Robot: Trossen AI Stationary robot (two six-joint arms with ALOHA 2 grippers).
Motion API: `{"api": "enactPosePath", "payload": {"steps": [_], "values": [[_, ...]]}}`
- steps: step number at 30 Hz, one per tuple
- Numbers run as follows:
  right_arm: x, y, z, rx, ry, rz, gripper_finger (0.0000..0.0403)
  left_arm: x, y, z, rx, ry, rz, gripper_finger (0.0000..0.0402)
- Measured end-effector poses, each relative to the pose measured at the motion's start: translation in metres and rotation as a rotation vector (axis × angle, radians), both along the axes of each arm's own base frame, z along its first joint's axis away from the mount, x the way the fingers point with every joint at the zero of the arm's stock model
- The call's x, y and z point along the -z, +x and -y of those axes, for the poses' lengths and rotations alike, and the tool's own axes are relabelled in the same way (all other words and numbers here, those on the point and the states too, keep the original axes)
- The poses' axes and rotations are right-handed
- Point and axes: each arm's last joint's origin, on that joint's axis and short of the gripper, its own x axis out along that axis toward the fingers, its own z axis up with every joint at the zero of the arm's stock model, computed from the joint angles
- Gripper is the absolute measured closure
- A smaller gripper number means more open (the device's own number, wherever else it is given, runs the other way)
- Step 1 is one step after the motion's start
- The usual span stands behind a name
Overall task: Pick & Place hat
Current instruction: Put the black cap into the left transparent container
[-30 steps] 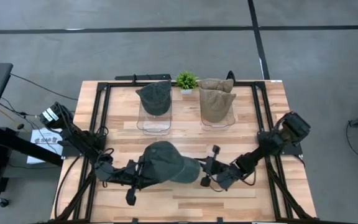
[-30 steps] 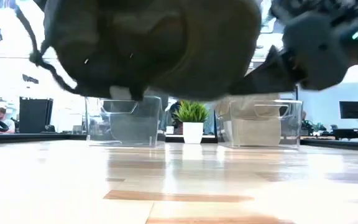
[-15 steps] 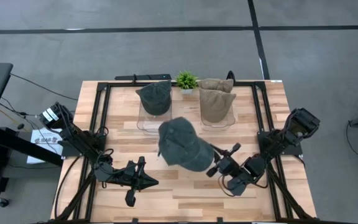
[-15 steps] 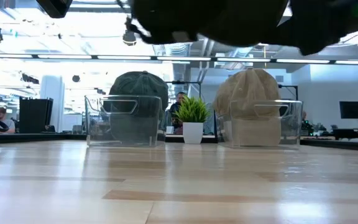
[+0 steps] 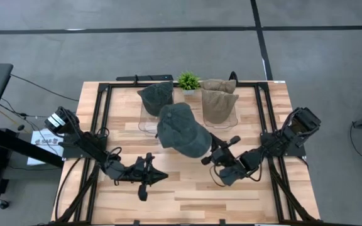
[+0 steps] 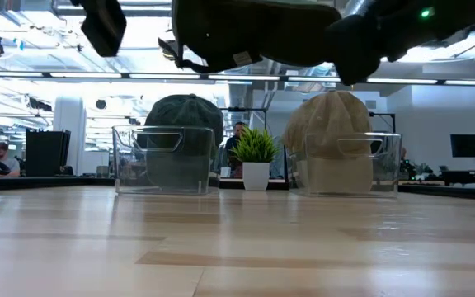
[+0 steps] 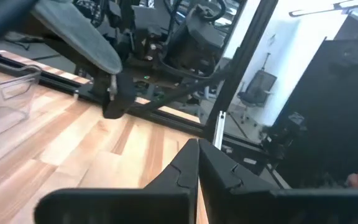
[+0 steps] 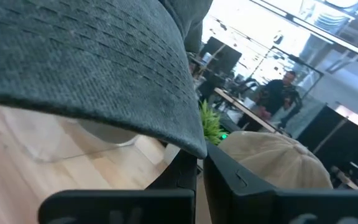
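Right pincer (image 5: 210, 157) holds green cap (image 5: 181, 130) above the bench (image 5: 187, 188).
It is clamped on the brim; left pincer (image 5: 158, 177) is closed, empty, near the front edge.

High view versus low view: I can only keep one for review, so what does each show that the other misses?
Only the high view shows the shut left tool waiting nearer the front edge. Only the low view shows a person in the room behind. Both show the two clear bins holding caps, and the plant.
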Motion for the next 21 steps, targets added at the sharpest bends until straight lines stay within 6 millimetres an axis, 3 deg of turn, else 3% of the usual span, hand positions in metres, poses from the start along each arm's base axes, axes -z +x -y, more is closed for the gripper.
{"api": "enactPosePath", "payload": {"steps": [12, 21], "values": [[0.000, 0.004, 0.008, 0.029, 0.001, 0.001, 0.0401, 0.019, 0.032, -0.020, -0.085, -0.053, 0.005, 0.0395], [0.000, 0.004, 0.008, 0.028, 0.001, -0.001, 0.0401, 0.010, 0.063, -0.029, -0.028, -0.087, 0.051, 0.0395]]}}
